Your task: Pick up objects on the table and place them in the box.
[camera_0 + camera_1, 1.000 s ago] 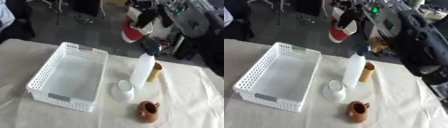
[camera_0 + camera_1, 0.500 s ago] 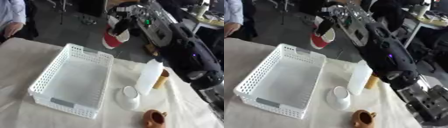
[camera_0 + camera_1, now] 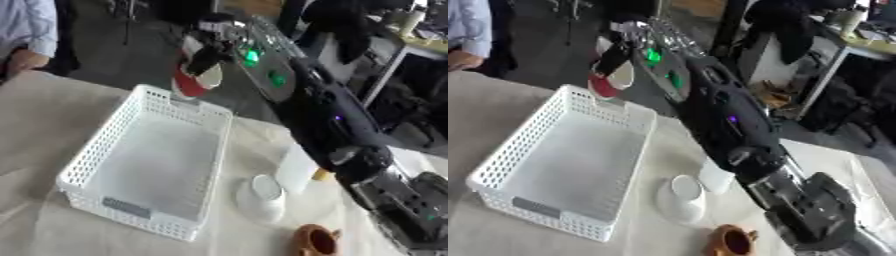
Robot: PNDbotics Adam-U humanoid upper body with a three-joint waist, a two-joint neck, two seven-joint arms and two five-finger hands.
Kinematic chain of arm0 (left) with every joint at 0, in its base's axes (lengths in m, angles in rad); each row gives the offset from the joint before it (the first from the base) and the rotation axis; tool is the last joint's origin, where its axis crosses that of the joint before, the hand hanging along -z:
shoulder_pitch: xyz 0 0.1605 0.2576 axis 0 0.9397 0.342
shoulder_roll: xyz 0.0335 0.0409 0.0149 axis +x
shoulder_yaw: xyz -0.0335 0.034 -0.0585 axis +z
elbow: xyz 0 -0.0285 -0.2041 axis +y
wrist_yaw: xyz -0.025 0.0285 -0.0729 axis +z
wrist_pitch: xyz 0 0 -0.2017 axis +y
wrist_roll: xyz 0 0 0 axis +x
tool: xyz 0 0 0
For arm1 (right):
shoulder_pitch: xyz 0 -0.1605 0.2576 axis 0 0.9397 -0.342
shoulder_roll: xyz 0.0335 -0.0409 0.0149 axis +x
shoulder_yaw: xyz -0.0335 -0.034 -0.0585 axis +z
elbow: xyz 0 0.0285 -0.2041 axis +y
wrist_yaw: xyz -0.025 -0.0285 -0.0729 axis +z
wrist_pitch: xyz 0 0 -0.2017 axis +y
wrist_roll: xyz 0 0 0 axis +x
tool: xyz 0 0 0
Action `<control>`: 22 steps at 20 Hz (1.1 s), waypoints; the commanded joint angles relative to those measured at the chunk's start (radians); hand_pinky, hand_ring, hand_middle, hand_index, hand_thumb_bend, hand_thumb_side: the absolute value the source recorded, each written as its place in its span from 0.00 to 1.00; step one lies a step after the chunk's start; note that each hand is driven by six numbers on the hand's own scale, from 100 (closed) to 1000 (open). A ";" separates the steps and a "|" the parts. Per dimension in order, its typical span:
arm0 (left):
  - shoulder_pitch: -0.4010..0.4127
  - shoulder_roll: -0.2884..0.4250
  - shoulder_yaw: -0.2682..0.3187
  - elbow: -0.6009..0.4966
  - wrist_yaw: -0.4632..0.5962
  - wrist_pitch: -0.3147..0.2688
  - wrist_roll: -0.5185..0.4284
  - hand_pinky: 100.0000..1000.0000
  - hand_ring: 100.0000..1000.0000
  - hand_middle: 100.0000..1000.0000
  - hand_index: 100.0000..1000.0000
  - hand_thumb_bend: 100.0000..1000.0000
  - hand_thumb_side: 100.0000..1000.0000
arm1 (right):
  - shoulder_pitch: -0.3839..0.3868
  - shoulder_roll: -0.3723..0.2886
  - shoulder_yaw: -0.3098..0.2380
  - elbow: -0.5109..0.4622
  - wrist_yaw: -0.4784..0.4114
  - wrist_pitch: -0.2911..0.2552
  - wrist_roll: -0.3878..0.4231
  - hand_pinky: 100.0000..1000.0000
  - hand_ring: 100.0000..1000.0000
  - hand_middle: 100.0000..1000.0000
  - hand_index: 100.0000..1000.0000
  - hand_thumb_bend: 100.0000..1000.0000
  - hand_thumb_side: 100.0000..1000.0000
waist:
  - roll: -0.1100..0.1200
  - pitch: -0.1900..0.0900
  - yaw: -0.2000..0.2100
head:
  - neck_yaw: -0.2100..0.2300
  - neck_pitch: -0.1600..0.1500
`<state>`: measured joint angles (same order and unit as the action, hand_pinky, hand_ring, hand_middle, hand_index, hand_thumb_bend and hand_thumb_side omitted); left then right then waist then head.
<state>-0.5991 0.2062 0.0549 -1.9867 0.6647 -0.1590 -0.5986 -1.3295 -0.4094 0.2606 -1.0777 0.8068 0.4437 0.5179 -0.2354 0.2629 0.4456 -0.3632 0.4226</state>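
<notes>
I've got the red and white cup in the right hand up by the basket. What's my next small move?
Probably bring the right hand a little toward you and lower it. The cup hangs over the far rim of the white basket, not over its floor, and the basket is empty, so nothing blocks the drop.

Worktop [image 3: 52,125]: covered edge to edge in a cream, slightly creased cloth; lies askew in both views, its far edge running from upper left down toward the right.

Floor [image 3: 114,55]: dark grey, cluttered beyond the worktop's far edge.

Dark stand legs [image 3: 127,20]: thin, at the far upper left, on the floor.

Desk [image 3: 859,47]: pale top, at the upper right, with small blurred items on it that cannot be made out; dark equipment is stacked beneath and beside it.

Wooden surface [image 3: 697,6]: a brown patch at the top centre.

Light: even, soft, with no hard shadows.
</notes>
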 commanded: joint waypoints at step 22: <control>-0.052 -0.038 -0.017 -0.013 0.029 -0.014 -0.041 0.97 0.74 0.70 0.76 0.00 0.91 | 0.031 0.149 -0.081 0.218 0.226 -0.119 -0.352 0.24 0.52 0.44 0.55 0.00 0.49 | 0.042 0.022 0.045 | -0.184 -0.087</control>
<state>-0.6328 0.1696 0.0407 -1.9866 0.6875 -0.1724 -0.6356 -1.2760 -0.2499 0.1790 -0.8502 1.0190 0.3339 0.1623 -0.2117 0.3030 0.4928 -0.5442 0.3330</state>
